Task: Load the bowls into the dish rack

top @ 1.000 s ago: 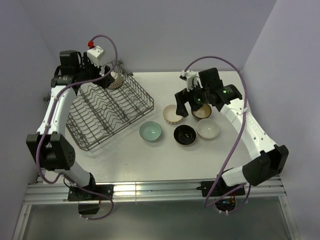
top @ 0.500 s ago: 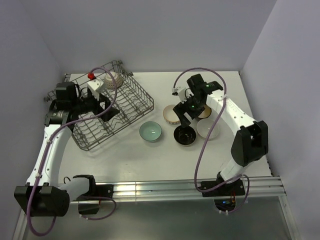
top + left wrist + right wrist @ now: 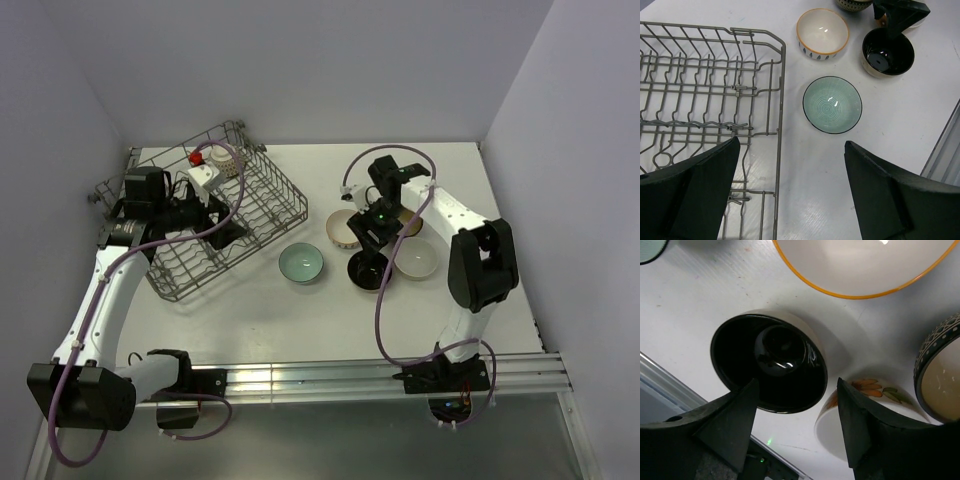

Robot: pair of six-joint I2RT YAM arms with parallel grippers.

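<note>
The grey wire dish rack (image 3: 255,205) stands at the left; a speckled bowl (image 3: 227,160) sits in its far corner. My left gripper (image 3: 218,228) hangs open and empty over the rack's right side (image 3: 775,100), jaws wide apart (image 3: 792,190). On the table lie a teal bowl (image 3: 301,263) (image 3: 832,104), an orange-rimmed white bowl (image 3: 343,229) (image 3: 823,32), a black bowl (image 3: 368,272) (image 3: 770,362), a floral white bowl (image 3: 416,258) (image 3: 865,410) and a dark patterned bowl (image 3: 940,375). My right gripper (image 3: 370,238) (image 3: 796,390) is open, low over the black bowl's rim, touching nothing I can see.
The bowls sit close together right of the rack, the black one nearly touching the floral one. The table's front edge with its metal rail (image 3: 320,375) lies near the arm bases. Purple walls enclose the back and sides.
My left gripper has drawn back from the rack's far corner to its near right side. My right gripper has moved from beside the orange-rimmed bowl to over the black bowl.
</note>
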